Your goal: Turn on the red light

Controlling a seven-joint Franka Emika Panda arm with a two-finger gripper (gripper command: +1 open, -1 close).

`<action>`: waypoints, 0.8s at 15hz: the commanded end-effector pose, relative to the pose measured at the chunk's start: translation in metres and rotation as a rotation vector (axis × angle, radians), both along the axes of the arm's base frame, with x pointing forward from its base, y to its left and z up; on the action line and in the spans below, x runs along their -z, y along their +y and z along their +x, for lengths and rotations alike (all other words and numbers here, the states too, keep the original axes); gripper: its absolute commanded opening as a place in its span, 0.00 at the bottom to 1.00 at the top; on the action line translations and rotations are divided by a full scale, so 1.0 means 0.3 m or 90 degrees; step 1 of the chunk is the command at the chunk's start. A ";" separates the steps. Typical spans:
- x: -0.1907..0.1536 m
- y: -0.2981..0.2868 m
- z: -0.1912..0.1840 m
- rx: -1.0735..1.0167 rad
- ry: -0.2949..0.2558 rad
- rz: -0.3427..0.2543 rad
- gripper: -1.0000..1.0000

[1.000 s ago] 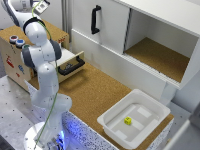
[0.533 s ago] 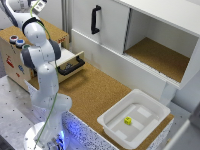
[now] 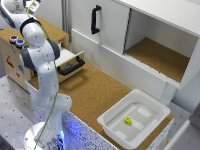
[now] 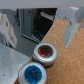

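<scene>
The red light (image 4: pixel 45 51) is a small round red cap in a pale grey ring on top of a wooden box (image 3: pixel 10 55). In the exterior view it (image 3: pixel 13 38) sits near the box's front edge. A like blue-capped button (image 4: pixel 32 73) stands right beside it, and also shows in the exterior view (image 3: pixel 20 43). My gripper (image 4: pixel 40 27) is above the red light and apart from it, with its fingers (image 4: pixel 72 25) spread wide and nothing between them. In the exterior view the gripper (image 3: pixel 17 6) is at the top left, partly cut off. A green button shows beside the blue one in the exterior view.
An open drawer with a black handle (image 3: pixel 70 65) juts from the box beside the arm. A cork-topped counter (image 3: pixel 95 95) carries a white tray (image 3: pixel 150 107) holding a small yellow object (image 3: pixel 128 120). A white cabinet with a black handle (image 3: pixel 95 20) stands behind.
</scene>
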State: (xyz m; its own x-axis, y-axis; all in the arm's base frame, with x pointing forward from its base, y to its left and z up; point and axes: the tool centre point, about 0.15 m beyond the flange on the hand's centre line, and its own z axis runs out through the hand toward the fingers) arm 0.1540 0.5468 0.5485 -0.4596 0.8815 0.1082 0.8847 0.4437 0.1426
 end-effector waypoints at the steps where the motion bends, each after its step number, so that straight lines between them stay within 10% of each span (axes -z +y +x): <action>1: -0.043 0.169 -0.002 0.055 0.025 -0.114 1.00; 2: -0.041 0.184 -0.005 0.058 0.025 -0.116 0.00; 12: 0.058 0.283 0.001 0.031 0.063 -0.137 0.00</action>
